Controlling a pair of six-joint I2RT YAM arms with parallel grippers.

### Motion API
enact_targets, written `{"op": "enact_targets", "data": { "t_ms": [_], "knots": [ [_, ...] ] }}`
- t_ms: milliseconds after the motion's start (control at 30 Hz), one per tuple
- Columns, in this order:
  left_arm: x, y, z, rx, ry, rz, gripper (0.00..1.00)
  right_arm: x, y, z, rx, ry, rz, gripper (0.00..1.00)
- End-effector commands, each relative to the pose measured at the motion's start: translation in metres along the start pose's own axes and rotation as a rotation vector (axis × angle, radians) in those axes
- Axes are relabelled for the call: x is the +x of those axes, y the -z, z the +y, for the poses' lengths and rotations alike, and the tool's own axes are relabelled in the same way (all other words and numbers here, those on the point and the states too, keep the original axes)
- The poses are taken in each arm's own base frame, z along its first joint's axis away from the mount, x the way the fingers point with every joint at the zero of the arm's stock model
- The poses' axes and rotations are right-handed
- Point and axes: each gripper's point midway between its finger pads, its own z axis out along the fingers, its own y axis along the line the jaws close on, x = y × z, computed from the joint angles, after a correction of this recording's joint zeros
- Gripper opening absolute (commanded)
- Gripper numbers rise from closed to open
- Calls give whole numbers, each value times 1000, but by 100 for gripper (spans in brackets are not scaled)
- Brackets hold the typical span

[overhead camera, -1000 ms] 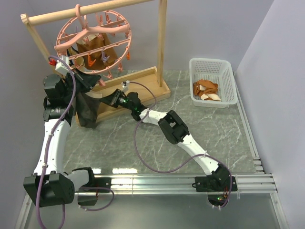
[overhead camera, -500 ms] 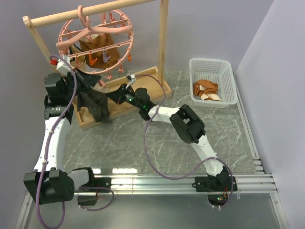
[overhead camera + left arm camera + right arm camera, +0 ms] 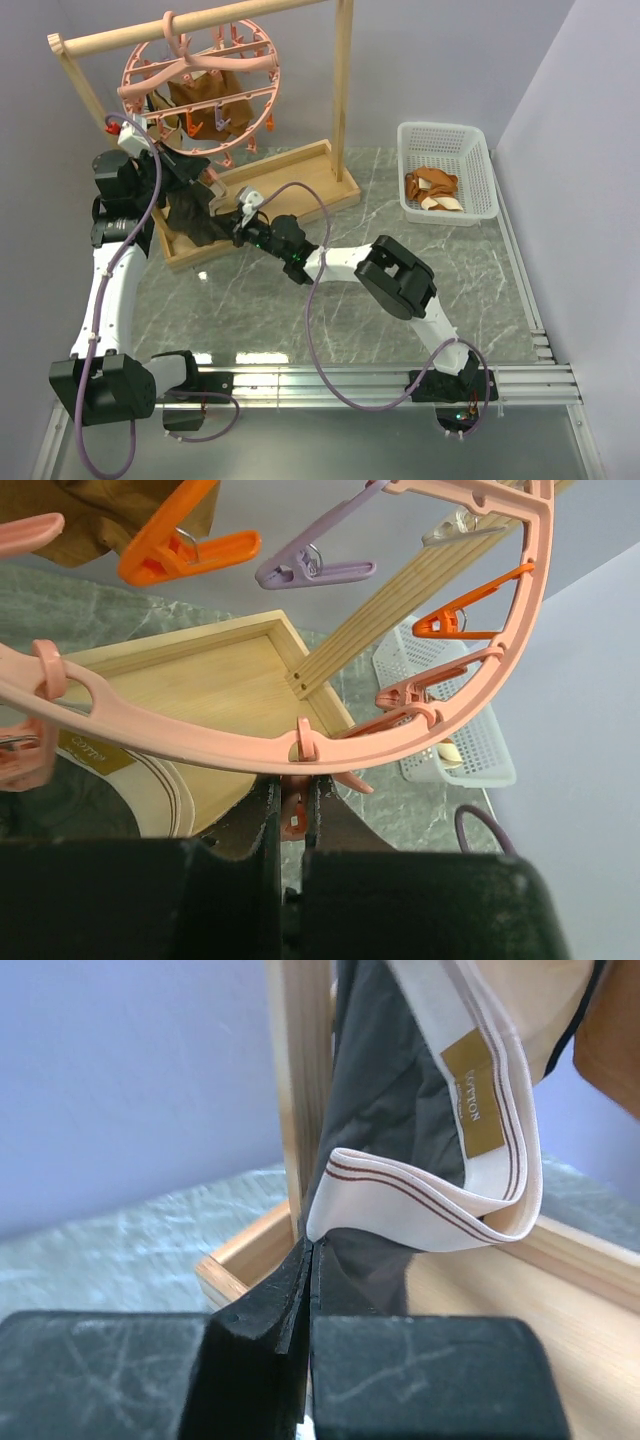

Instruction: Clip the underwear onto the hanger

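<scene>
Right jaws (image 3: 310,1250) are pressed together on the edge of the underwear (image 3: 380,1110), pinching dark fabric just where the pale waistband (image 3: 430,1195) folds over. Left jaws (image 3: 293,805) stand almost together with a small pink clip (image 3: 293,820) pinched between them; that clip hangs from the ring of the pink hanger (image 3: 200,745).

From above, the left arm stands tall beside the wooden rack (image 3: 340,90), its wrist bent in under the hanger (image 3: 205,62). The right arm stretches low and long across the counter (image 3: 250,310) toward the rack's base tray, its jaws (image 3: 232,215) meeting the underwear (image 3: 190,218), which bunches over the tray's near left corner below the left jaws (image 3: 205,185).

A mustard label (image 3: 470,1100) sewn inside the waistband seems to read "COTTON"; thin brown stripes run along the band.

The right wrist view shows the grip on the fabric and the label up close. The left wrist view shows the clip between the jaws, plus loose orange and lilac clips above. The top view shows a white basket (image 3: 440,127) well right of the rack, holding orange-and-cream garments (image 3: 432,190), and brown cloth (image 3: 205,95) clipped on the hanger.
</scene>
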Motion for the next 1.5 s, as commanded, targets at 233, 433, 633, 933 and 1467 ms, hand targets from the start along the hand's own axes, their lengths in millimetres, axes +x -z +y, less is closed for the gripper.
{"op": "enact_targets", "data": {
  "t_ms": [233,433,633,933,1467],
  "knots": [
    [4,5,16,-73,-84,36,0,-97,4,-10,53,351,-221,0],
    [9,5,18,-74,-121,71,0,-103,7,0,-12,423,-250,0],
    [10,5,18,-72,-128,78,0,-105,5,9,-68,450,-253,0],
    [19,3,22,-67,-133,114,0,-110,3,17,-123,450,-257,0],
    [27,2,24,-55,-171,152,0,-114,-5,16,-187,409,-236,0]
  ]
}}
